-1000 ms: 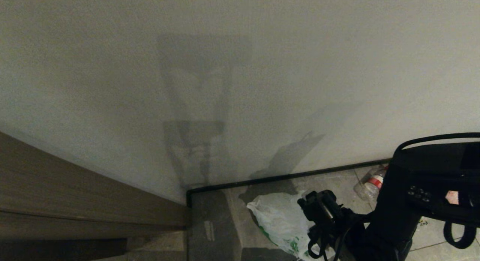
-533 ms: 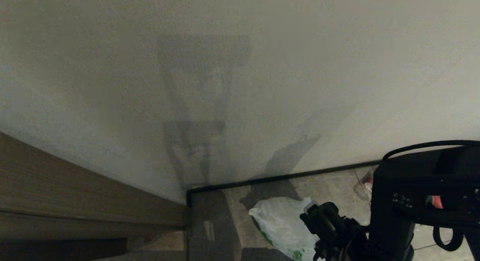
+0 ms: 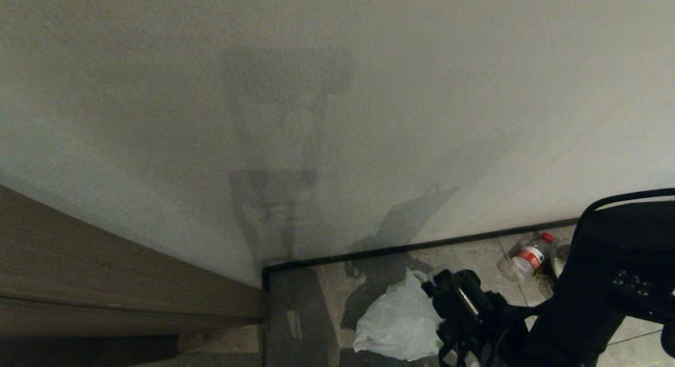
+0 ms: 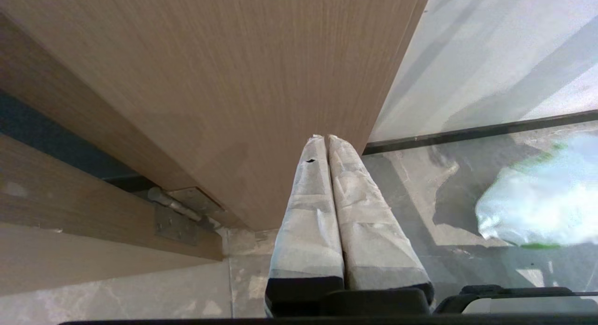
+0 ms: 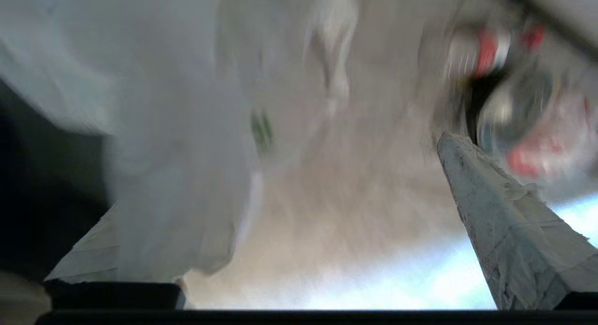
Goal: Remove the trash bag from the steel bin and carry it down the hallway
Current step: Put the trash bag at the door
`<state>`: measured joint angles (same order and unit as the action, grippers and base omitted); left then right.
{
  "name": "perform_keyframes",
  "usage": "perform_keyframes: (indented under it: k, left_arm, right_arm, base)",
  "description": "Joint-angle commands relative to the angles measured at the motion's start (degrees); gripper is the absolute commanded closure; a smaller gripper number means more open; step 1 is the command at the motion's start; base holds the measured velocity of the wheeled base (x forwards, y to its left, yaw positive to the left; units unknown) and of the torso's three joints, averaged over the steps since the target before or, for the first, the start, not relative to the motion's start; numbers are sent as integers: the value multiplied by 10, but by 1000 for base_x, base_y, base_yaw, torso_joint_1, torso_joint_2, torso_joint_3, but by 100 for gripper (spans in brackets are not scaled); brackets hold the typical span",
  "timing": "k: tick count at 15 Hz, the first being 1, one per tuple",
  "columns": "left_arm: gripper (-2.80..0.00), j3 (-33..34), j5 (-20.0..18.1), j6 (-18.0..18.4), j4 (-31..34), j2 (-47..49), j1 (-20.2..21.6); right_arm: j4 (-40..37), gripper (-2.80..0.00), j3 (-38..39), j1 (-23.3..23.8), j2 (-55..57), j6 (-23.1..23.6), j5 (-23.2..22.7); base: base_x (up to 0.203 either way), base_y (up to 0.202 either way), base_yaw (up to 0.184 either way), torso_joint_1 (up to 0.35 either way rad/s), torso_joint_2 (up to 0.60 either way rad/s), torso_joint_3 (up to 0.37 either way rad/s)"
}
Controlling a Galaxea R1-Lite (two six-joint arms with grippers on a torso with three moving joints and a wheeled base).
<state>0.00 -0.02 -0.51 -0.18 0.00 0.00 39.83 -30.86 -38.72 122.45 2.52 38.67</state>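
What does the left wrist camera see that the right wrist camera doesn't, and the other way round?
Only the left wrist view shows the wooden door, its hinge and the left gripper with fingers pressed together. Only the right wrist view shows the right gripper, fingers spread wide, and blurred plastic bottles with red labels. Both show the trash bag lying on the grey tiled floor.

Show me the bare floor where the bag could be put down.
Bare tile lies between the wooden door and the trash bag, along the dark skirting. Another bare strip runs between the trash bag and the plastic bottles. It is crowded at the bottles and around the right gripper, jaws wide open beside the bag.
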Motion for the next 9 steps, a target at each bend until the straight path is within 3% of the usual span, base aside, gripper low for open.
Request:
perform_keyframes:
  k: [1, 3, 5, 9]
  left_arm:
    - [0, 0, 0, 0, 0, 0, 0]
    - [0, 0, 0, 0, 0, 0, 0]
    - [0, 0, 0, 0, 0, 0, 0]
    - [0, 0, 0, 0, 0, 0, 0]
  right_arm:
    - [1, -280, -47, -1, -11, -1, 1]
    - [-4, -280, -77, -8, 8, -2, 0]
    - [-6, -280, -60, -8, 37, -1, 2]
    - [-8, -280, 46, -7, 42, -11, 9]
  base:
    - [0, 0, 0, 0, 0, 0]
    - [0, 0, 0, 0, 0, 0]
    - [0, 0, 0, 0, 0, 0]
    - [0, 0, 0, 0, 0, 0]
